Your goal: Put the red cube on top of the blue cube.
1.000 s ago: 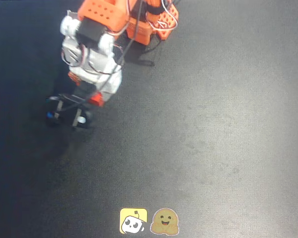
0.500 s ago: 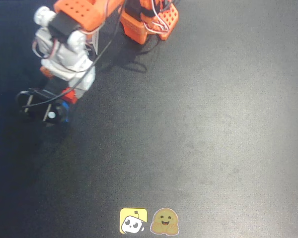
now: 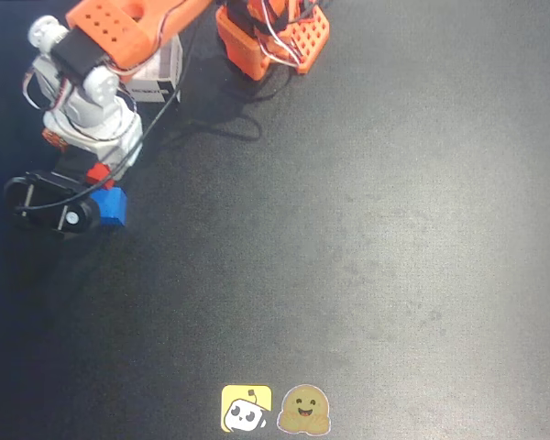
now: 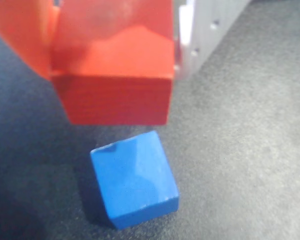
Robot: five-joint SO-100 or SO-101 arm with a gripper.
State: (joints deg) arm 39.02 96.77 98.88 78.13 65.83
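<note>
Clenched on the red cube [image 4: 115, 75], gripper [image 4: 115, 55] above the blue cube [image 4: 134, 179] on the dark table [image 3: 367, 238], cubes apart in the wrist view. Two cartoon stickers [image 3: 275, 409] at the bottom edge overhead; no readable writing.

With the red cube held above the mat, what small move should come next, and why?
Probably a short shift toward the blue cube before lowering. In the wrist view the red cube, clamped in the pincer, hangs off the mat with the blue one sitting just beyond its lower edge and turned at a slight angle, not squarely underneath. The overhead view shows the red cube close beside the blue one.
</note>
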